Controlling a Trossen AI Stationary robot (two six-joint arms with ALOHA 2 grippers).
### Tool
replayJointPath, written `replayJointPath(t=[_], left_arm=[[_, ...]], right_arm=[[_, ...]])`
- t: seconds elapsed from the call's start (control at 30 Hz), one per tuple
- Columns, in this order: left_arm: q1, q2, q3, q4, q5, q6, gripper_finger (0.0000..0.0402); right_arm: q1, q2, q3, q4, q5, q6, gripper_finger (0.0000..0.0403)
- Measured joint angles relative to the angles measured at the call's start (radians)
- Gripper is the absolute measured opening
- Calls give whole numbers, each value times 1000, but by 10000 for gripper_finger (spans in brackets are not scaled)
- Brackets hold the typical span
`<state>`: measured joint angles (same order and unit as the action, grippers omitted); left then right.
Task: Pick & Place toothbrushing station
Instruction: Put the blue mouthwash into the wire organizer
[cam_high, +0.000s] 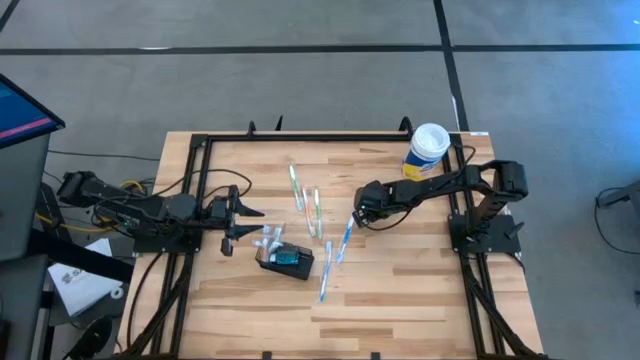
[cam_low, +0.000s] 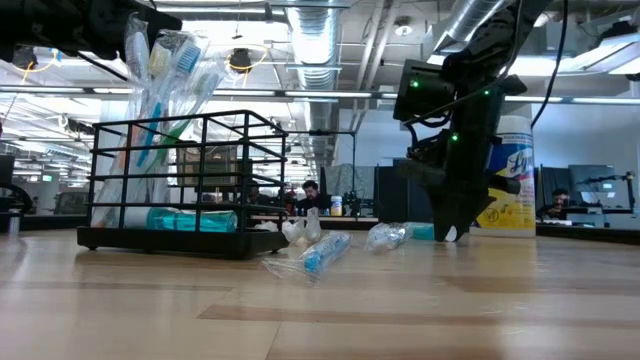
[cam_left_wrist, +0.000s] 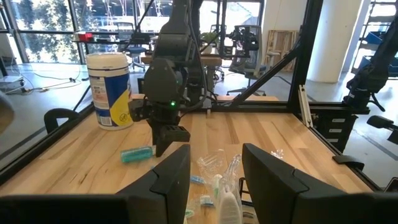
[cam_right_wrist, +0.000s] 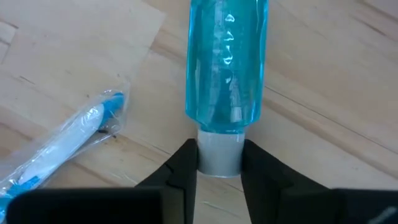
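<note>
On the table, right pincer (cam_right_wrist: 219, 163) grips a blue tube (cam_right_wrist: 227, 65).

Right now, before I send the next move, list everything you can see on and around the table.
Toothbrushing station: one, black wire holder, front left of centre, brushes standing in it.
Wrapped toothbrushes: several, blue, green and white, scattered mid-table.
Blue bottle: one, translucent blue with grey cap, lying on the wood at the right gripper.
Wipes canister: one, yellow and white, white lid, back right.
Table: one, light wood, black frame.
Left gripper: open, above the station.
Right gripper: fingers around the bottle's cap.
</note>
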<state>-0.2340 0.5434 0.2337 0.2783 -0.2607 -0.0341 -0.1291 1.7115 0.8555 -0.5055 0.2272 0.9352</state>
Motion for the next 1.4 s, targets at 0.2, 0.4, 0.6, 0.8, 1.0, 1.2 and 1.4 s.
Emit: replayJointPath(t=[0.2, 0.4, 0.6, 0.8, 1.0, 1.2, 1.4], left_arm=[[0, 0, 0, 0, 0, 0, 140], [0, 0, 0, 11, 0, 0, 140], [0, 0, 0, 16, -29, 2, 140], [0, 0, 0, 21, -74, 35, 140], [-1, 0, 21, 43, -148, 114, 140], [-3, 4, 100, 46, -233, 245, 140], [-3, 79, 160, 44, -328, 345, 140]], right_arm=[[-3, 0, 0, -2, -2, -24, 85], [-4, 6, 48, -86, -10, -65, 85], [-6, 5, 151, -231, -12, -138, 85], [-5, 5, 270, -393, -15, -206, 85], [-3, 4, 415, -515, -15, -263, 85], [0, 3, 547, -584, -14, -292, 84], [19, 2, 658, -619, -23, -332, 84]])
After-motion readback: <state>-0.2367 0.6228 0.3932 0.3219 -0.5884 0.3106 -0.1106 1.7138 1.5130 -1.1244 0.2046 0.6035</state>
